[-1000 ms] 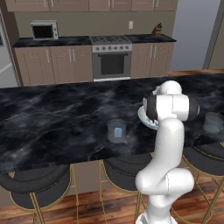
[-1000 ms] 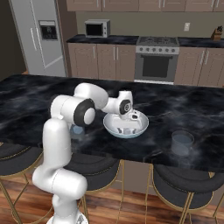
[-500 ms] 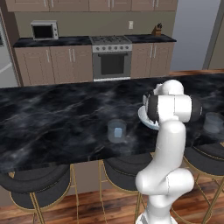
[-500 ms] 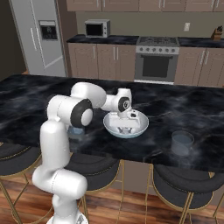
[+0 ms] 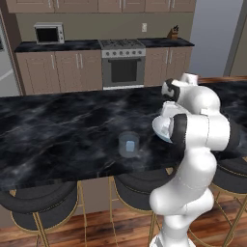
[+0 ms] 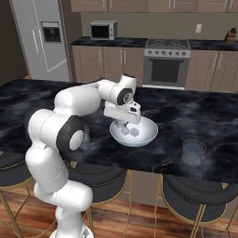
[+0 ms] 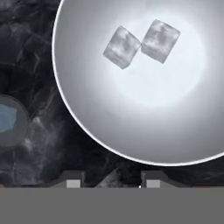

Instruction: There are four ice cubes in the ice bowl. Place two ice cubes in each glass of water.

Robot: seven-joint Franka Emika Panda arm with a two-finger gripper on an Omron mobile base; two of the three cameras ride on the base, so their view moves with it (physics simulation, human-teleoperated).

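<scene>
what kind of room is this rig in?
A home kitchen, rendered. A stove with oven sits in the back cabinet run, a microwave on the counter beside it, a fridge at the left, and bar stools are tucked under the dark marble island.

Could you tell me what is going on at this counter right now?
Ice is being moved from the ice bowl into two glasses. The gripper is raised above the bowl, where two ice cubes lie side by side. One glass already holds a cube; the other glass looks empty. Whether the gripper has a cube I cannot tell.
</scene>
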